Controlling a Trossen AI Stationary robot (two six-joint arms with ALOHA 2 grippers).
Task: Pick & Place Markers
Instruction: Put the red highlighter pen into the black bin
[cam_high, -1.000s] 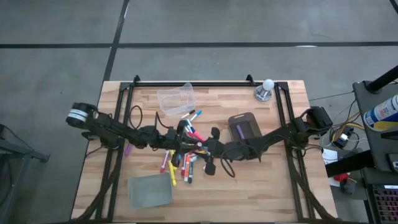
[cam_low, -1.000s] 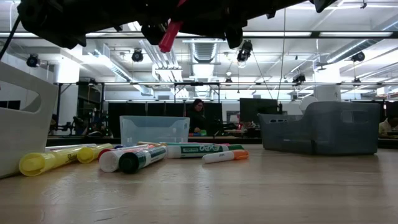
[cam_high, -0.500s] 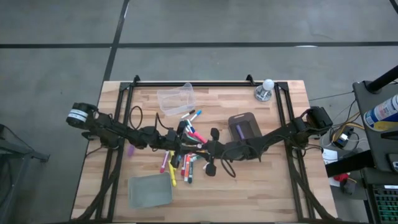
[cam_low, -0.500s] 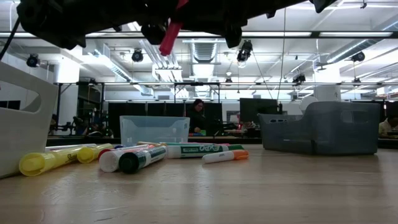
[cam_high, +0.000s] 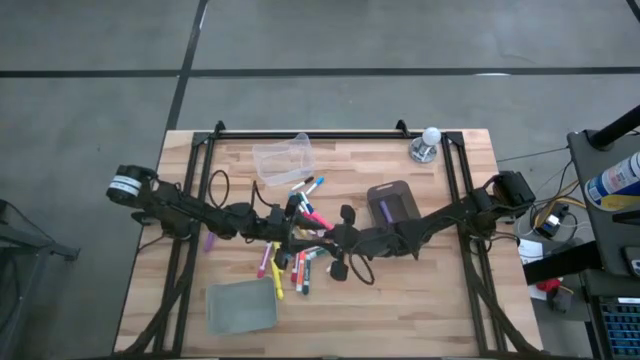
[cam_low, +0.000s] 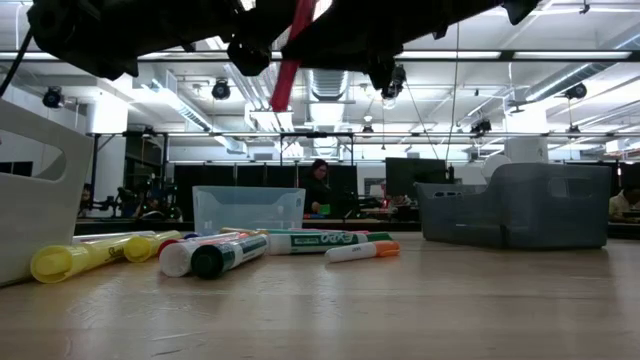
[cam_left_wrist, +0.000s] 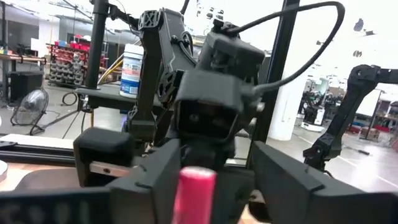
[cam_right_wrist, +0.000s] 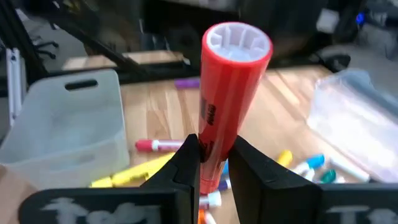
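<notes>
**Red marker held in the right tool, left tool spread beside it**

The two arms meet above the middle of the counter (cam_high: 400, 290). The right tool (cam_right_wrist: 211, 165) has its fingers (cam_right_wrist: 186, 168) pressed against both sides of a red marker (cam_right_wrist: 227, 99), gripping it near one end, so most of the barrel sticks out past the fingertips with its flat end cap facing the wrist camera. In the low view the red marker (cam_low: 290, 60) hangs tilted, well above the counter, among the dark arm parts at the top.

The left tool (cam_left_wrist: 208, 180) faces the right arm head-on. Its fingers (cam_left_wrist: 155, 180) stand wide apart, one on each side of the red marker's end (cam_left_wrist: 194, 193), with a clear gap on the right side only; they do not touch it. From above, the left tool (cam_high: 300, 232) and the right tool (cam_high: 322, 238) sit just beside each other.

Below and around both tools lies the loose pile of markers (cam_high: 290, 262) in yellow, pink, blue, orange and white, resting on the counter. A clear bin (cam_high: 282, 158) stands beyond the pile, a grey bin (cam_high: 240, 307) lies on the near side of it, and a dark bin (cam_high: 393, 205) sits beside the right arm. In the low view the markers (cam_low: 215, 255) lie in a row in front of the clear bin (cam_low: 248, 208).
</notes>
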